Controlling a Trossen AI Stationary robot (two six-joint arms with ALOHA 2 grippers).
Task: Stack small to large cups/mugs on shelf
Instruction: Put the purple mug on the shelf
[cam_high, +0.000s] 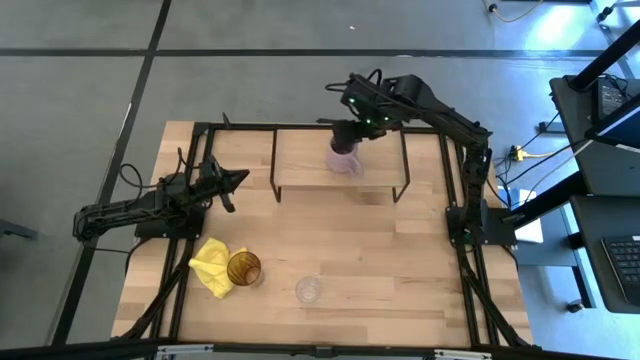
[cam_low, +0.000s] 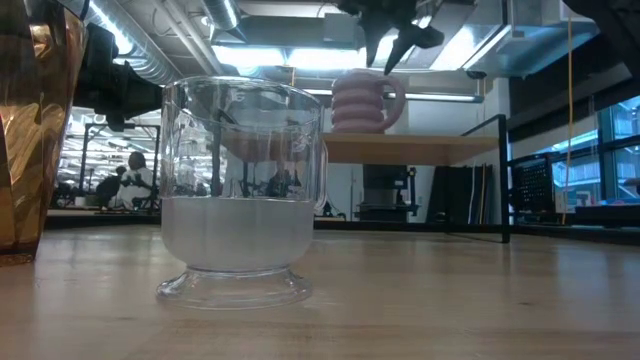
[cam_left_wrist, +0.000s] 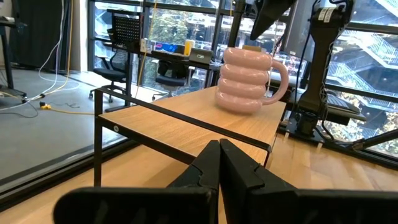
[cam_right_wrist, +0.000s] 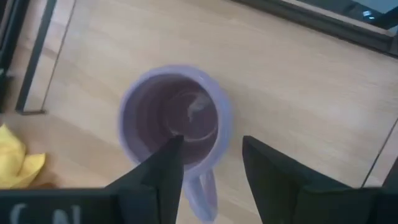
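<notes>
The purple mug (cam_high: 344, 158) is standing upright on the shelf (cam_high: 300, 165), in the upper middle of the high view, with its handle pointing toward the lower edge of that frame. The right gripper (cam_high: 352, 128) is hovering directly above the mug. Its fingers (cam_right_wrist: 163, 167) are standing apart, one over the mug's opening and one beyond the rim near the handle, and they are not pressing on the mug. In the low view the gripper tips (cam_low: 395, 45) are hanging just above the mug's rim (cam_low: 362, 74), at the top of the frame.

The left gripper (cam_high: 236, 180) is waiting at the left side of the high view, over the wooden tabletop (cam_high: 400, 260), with its fingers closed together and holding nothing. It is pointing toward the shelf.

The amber tumbler (cam_high: 243, 268) is standing in the lower left part of the high view, touching the yellow cloth (cam_high: 212, 262) beside it. The small clear glass cup (cam_high: 308, 291) is standing near the lower middle, a little apart from the tumbler. Both are resting on the tabletop, well apart from the shelf.
</notes>
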